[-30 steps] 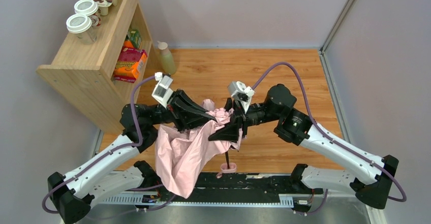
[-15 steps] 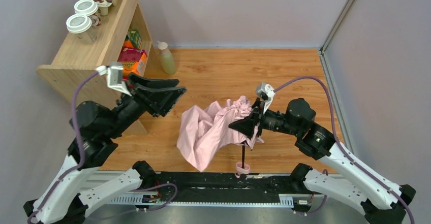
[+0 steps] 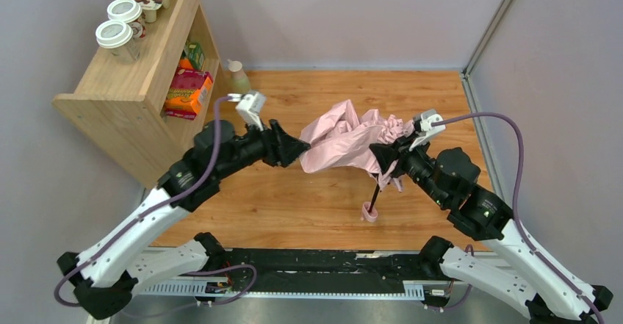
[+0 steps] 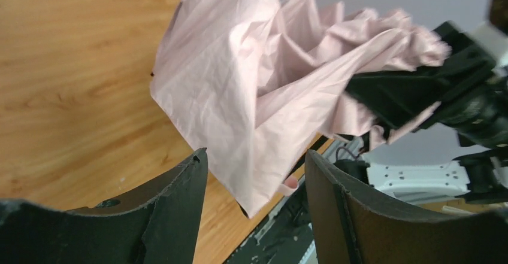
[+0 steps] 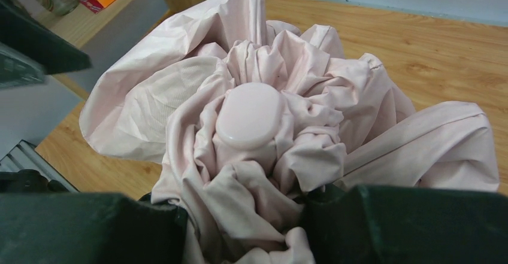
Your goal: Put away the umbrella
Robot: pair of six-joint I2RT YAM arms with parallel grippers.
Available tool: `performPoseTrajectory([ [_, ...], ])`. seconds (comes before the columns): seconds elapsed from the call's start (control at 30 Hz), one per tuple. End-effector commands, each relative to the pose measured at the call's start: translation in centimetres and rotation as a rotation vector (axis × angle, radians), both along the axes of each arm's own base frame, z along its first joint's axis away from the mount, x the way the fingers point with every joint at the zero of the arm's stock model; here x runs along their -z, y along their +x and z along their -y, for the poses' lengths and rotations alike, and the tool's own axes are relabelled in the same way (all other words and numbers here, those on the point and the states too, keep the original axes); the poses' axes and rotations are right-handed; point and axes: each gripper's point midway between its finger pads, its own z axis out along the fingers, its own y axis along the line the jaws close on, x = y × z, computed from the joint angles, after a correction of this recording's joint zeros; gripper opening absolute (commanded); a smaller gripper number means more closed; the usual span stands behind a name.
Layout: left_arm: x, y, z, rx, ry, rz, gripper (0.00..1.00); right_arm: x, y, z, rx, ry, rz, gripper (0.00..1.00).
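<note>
The umbrella's pale pink canopy (image 3: 344, 142) hangs crumpled above the wooden table. Its thin black shaft (image 3: 376, 195) slants down to the small pink handle (image 3: 369, 213) near the tabletop. My right gripper (image 3: 386, 159) is shut on the bunched fabric just below the round pink top cap (image 5: 248, 114); in the right wrist view the fabric fills the right gripper (image 5: 245, 231). My left gripper (image 3: 299, 150) is open at the canopy's left edge. In the left wrist view a loose corner of the canopy (image 4: 239, 96) dangles between the spread fingers of the left gripper (image 4: 254, 177), which do not pinch it.
A wooden shelf unit (image 3: 121, 89) stands at the back left with lidded cups (image 3: 117, 36) on top and boxes (image 3: 188, 92) inside. A pale bottle (image 3: 237, 76) stands beside it. Walls close in at the back and right. A black rail (image 3: 330, 261) runs along the near edge.
My left gripper let go of the canopy, swung out left, then came back to its left edge. My right arm carried the umbrella right and farther back.
</note>
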Motion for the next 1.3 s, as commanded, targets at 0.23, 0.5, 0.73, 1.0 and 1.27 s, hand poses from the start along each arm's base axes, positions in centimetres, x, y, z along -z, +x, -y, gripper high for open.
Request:
performPoseTrajectory([
  [0.23, 2.1, 1.1, 4.8, 0.148, -0.049, -0.017, 0.31, -2.3, -1.0, 0.2, -0.052, -0.003, 0.073, 0.00],
  [0.5, -3.7, -4.7, 2.4, 0.515, -0.391, 0.369, 0.00, -5.1, -11.8, -1.8, -0.604, 0.082, 0.253, 0.00],
  [0.73, -6.1, -10.1, 1.2, 0.810, -0.598, 0.486, 0.00, -8.8, -19.4, -2.9, -1.021, 0.214, 0.205, 0.00],
  [1.0, -5.0, -6.5, 2.6, 0.718, -0.527, 0.257, 0.14, -10.4, -16.3, -3.4, -0.868, 0.202, 0.214, 0.00],
  [1.27, 5.7, 2.1, -1.9, 0.048, 0.059, -0.081, 0.64, -9.4, -2.7, 1.6, -0.105, -0.087, 0.151, 0.00],
])
